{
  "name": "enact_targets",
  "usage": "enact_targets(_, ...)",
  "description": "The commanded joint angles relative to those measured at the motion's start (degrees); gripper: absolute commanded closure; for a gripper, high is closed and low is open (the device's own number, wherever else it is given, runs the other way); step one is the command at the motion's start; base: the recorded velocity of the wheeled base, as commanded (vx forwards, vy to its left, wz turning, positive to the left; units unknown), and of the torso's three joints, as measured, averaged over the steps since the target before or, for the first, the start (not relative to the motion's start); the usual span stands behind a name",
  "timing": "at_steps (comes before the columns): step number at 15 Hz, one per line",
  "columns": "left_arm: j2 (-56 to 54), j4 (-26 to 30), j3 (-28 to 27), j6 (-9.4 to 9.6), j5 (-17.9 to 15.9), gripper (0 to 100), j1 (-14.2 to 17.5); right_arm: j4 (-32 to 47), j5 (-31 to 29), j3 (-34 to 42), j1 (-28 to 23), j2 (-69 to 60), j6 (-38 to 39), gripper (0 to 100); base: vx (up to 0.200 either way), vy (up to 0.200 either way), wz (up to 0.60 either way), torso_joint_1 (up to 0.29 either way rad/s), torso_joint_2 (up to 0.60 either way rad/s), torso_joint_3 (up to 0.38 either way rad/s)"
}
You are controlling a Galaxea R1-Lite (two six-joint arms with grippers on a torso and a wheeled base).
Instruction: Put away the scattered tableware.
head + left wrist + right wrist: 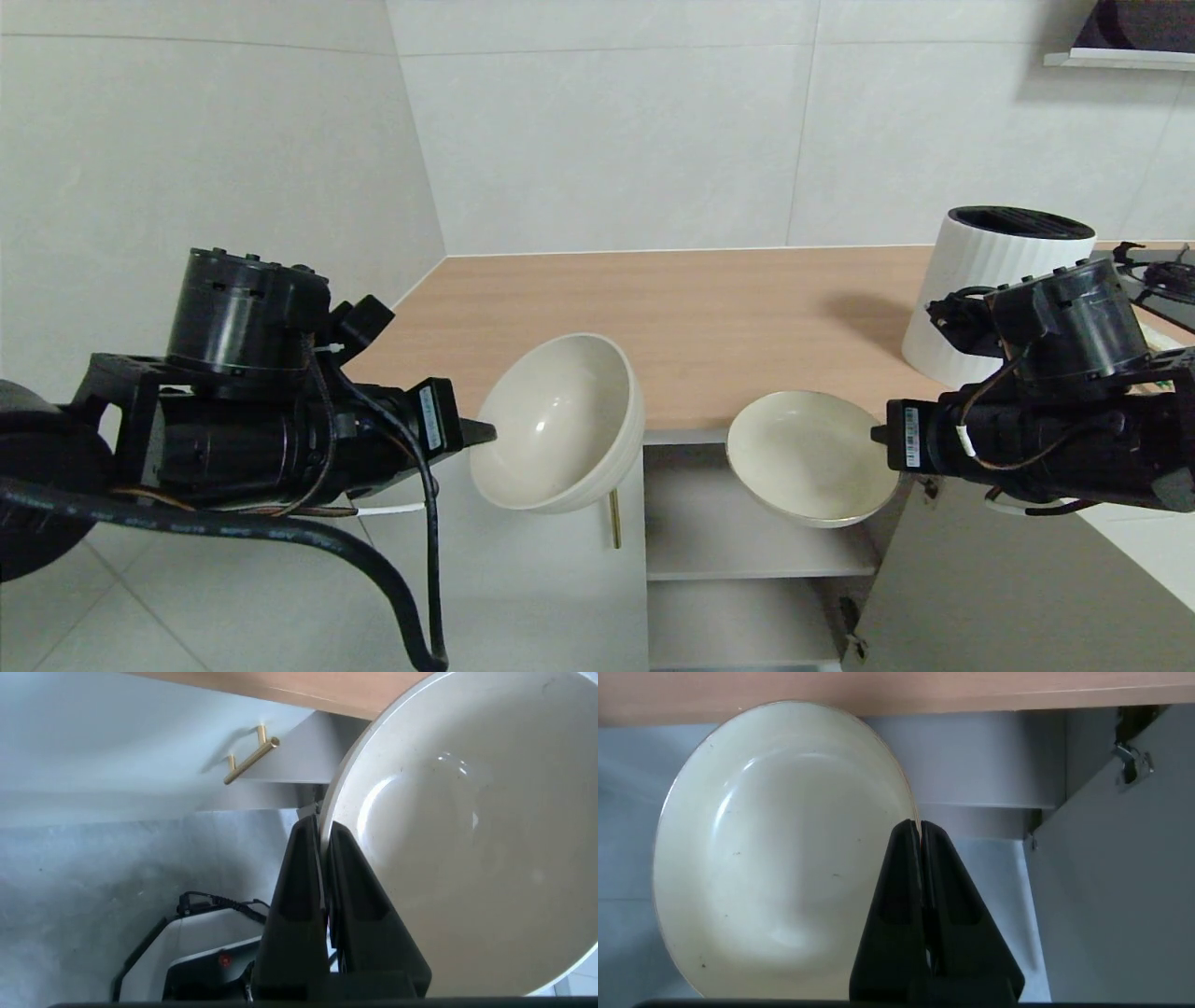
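Observation:
My left gripper [485,432] is shut on the rim of a deep cream bowl [560,422], held tilted in the air in front of the counter edge. In the left wrist view the fingers [318,873] pinch the bowl [467,831] at its rim. My right gripper [878,435] is shut on the rim of a shallow cream plate [808,457], held before the open cabinet. The right wrist view has the plate [780,849] clamped between the fingers [920,873].
A wooden countertop [691,317] runs along the tiled wall. A white ribbed container [1004,289] stands at its right, with a stove [1158,275] beyond. Below, an open cabinet with shelves [747,551] sits beside a closed door with a brass handle [614,518]. The open door [980,597] hangs right.

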Motion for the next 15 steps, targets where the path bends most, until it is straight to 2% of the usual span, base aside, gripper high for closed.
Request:
enact_targets(1,0.21,-0.01,0.0,0.0,-0.02,100,-0.02,0.01,-0.02,0.0,-0.03,0.58,0.01,100,0.0,0.0,0.0,0.0,0.0,0.0)
enact_targets(5,0.21,-0.01,0.0,0.0,-0.02,100,-0.02,0.01,-0.02,0.0,-0.03,0.67,0.01,100,0.0,0.0,0.0,-0.145,0.35,0.2)
enact_targets(15,0.38,-0.01,0.09,0.0,-0.02,100,-0.02,0.01,-0.02,0.0,-0.03,1.19,0.01,100,0.0,0.0,0.0,-0.177,0.47,0.288)
